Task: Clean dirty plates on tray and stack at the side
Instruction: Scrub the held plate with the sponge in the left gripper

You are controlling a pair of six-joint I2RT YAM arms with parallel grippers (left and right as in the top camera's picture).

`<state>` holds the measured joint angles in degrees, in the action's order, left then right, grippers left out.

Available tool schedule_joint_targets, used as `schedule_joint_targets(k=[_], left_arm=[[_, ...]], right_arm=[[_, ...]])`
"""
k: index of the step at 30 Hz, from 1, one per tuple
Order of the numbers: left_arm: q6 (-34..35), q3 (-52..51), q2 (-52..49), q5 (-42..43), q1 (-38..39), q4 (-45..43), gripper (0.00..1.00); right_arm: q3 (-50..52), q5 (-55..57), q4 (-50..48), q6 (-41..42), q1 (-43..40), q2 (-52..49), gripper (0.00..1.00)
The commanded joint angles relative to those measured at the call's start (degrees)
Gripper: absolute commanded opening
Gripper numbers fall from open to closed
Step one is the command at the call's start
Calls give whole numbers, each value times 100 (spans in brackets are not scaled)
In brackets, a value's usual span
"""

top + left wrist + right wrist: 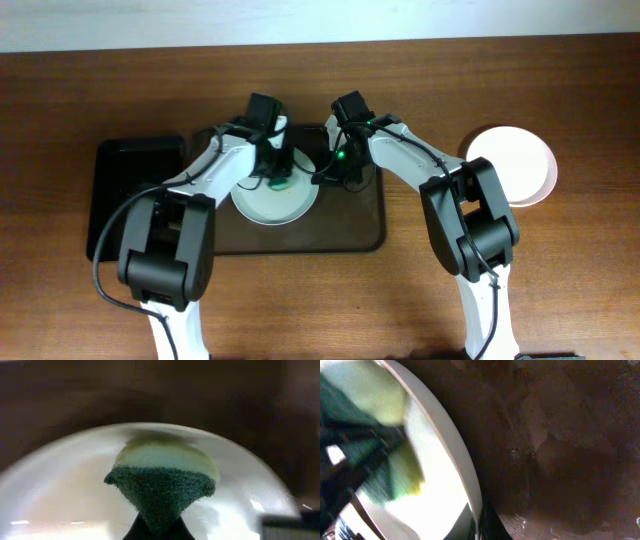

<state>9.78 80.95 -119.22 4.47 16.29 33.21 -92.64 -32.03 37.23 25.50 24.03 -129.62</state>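
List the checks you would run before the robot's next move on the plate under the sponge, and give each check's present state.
1. Left hand shut on the sponge: ok.
2. Sponge pressed to the plate: ok.
3. Right hand shut on the plate's rim: ok.
4. Plate lies on the tray: ok.
5. Plate free of smears: cannot tell, the left wrist view is blurred.
6. Side stack lies right of the tray: ok.
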Motion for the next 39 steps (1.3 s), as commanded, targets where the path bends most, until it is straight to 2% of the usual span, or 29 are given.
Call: schedule_joint_targets(k=[1,5,8,10,13,16,22,27,30,34,37,39], left_arm=[[153,-210,-367,-737,-518,170,0],[151,-210,-367,-723,-962,863,0],[61,-212,-367,-369,-898,1567,0],[24,-212,-367,63,-778,1821,0],[-313,-212,-367,1222,-590,1958,0],[-323,-212,-367,1663,-479,1784,0],[-317,-212,-367,1436,-505,632,1],[28,-212,-367,-142,-610,-153,1],[26,-212,-367,-758,-608,118,0],[24,-212,-367,-739,-605,1137,1],[20,-212,-367,-155,-592,2109,0],[-120,-212,-367,398,-592,2304,0]], right_arm=[[109,72,46,22,-59,-138,4],[109,72,44,22,-59,-138,4],[109,74,37,22,-59,-138,4],[109,74,39,22,-59,-138,4],[109,74,39,22,-59,-138,4],[109,74,39,22,-59,-138,4],[109,74,42,22,-59,-138,4],[109,76,44,20,-59,-138,4],[109,76,44,20,-61,-138,4],[109,76,39,20,-61,-138,4],[109,76,39,17,-61,-138,4],[109,74,37,17,-61,-138,4]])
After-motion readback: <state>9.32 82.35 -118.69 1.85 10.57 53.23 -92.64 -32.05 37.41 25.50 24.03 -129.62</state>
